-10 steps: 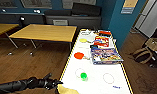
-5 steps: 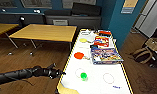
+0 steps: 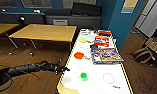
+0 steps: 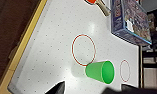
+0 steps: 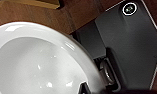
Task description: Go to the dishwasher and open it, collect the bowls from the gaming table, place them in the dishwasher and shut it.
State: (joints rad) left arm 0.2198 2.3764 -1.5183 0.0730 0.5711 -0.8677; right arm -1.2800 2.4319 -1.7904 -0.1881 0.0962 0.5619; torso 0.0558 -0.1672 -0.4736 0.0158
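Note:
The gaming table (image 3: 69, 65), white-topped with a pale yellow edge, runs away from me on the right. On it sit the red-orange paddle (image 3: 79, 55) and, nearer, the green cup (image 3: 83, 75). My left gripper (image 3: 62, 69) hovers open at the table's left edge, a short way from the green cup. In the left wrist view the green cup (image 4: 100, 72) lies on its side just ahead of the left gripper (image 4: 90, 89). A white bowl (image 5: 36, 62) hangs over the wood floor in the right wrist view, with a dark finger (image 5: 84, 89) on its rim. The dishwasher is out of view.
A colourful game box (image 3: 106, 55) and small items lie on the far half of the table. Red rings (image 3: 108, 78) are printed on its top. A square yellow-topped table (image 3: 44, 32) stands to the left. Bags (image 3: 144, 53) lie on the floor at the right.
My left arm has stretched rightward, and its gripper now reaches the table's yellow edge, closer to the green cup.

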